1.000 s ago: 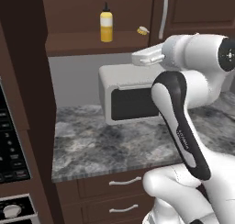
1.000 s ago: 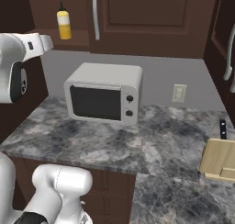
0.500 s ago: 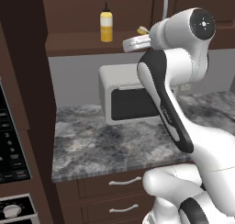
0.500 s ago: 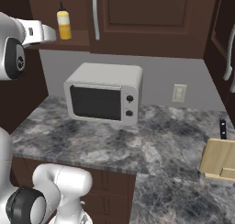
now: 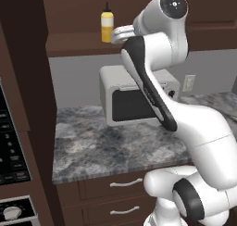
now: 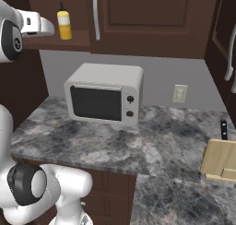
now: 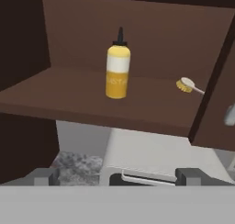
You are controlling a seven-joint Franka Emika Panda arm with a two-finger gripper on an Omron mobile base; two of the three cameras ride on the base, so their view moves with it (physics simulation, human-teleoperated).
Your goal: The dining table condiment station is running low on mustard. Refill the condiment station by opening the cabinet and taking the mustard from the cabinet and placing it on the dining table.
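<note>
Fingertips (image 7: 43, 176) of our gripper (image 7: 118, 176) stand spread as wide as they go, with nothing between them and nothing touched; in the hand view they rise at the bottom edge, well short of the shelf. Ahead of them we see the mustard (image 7: 117, 71), a yellow squeeze bottle with a dark pointed cap, standing upright on the open cabinet (image 7: 137, 39) shelf, roughly mid-shelf and clear of the back wall. To its right on the same shelf lies a small scrub brush (image 7: 187, 85) with yellow bristles and a pale handle, apart from the bottle. From the left base view we find the bottle just left of the arm's raised hand, and in the right base view the hand reaches toward it from the left, the two near but not touching. At the cabinet's right edge we see the door's long curved silver bar handle (image 6: 96, 14). Below the shelf sits a white microwave (image 6: 105, 98) on a grey marbled counter (image 6: 152, 145), against a plain grey wall with an outlet (image 6: 180, 93). Farther right on the counter we make out a wooden knife block (image 6: 221, 160) with a dark handle sticking up. Dark brown drawers (image 5: 122, 202) with small silver pulls run under the counter.
</note>
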